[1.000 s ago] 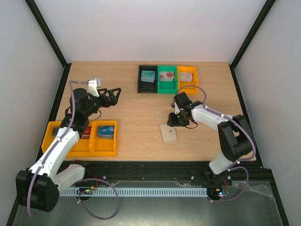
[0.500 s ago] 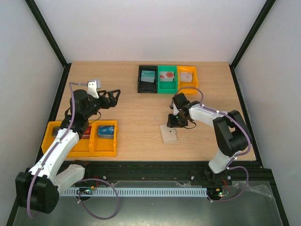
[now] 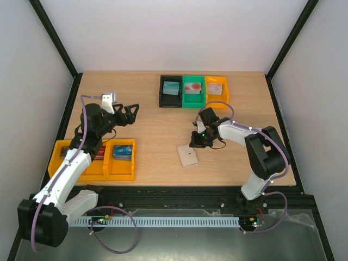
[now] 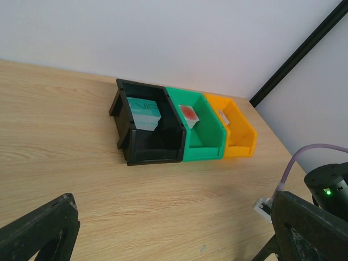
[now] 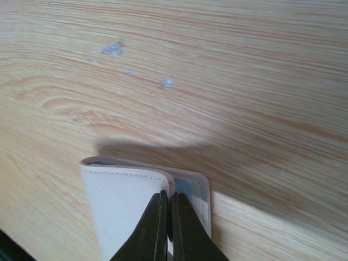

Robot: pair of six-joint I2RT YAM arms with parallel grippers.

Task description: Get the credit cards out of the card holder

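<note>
At the centre of the table, the right gripper is closed. Its fingertips meet on the edge of the cream upper flap of the card holder. Whether the flap is pinched between the tips or only pressed cannot be told. A strip of blue-grey lining shows just beside the tips, so the flap sits slightly offset. The holder itself lies folded and flat on the wood. No credit cards show in or beside it. Judgement: the task is at its opening step. Unfolding the holder and withdrawing both cards are not yet done.

The right arm reaches forward and inward from its base, with the wrist pitched down onto the holder's far right corner. The left gripper hangs fully open and empty above the table's left side, well apart from the holder. Its arm is raised, and its wrist camera faces the row of bins at the far edge.
</note>
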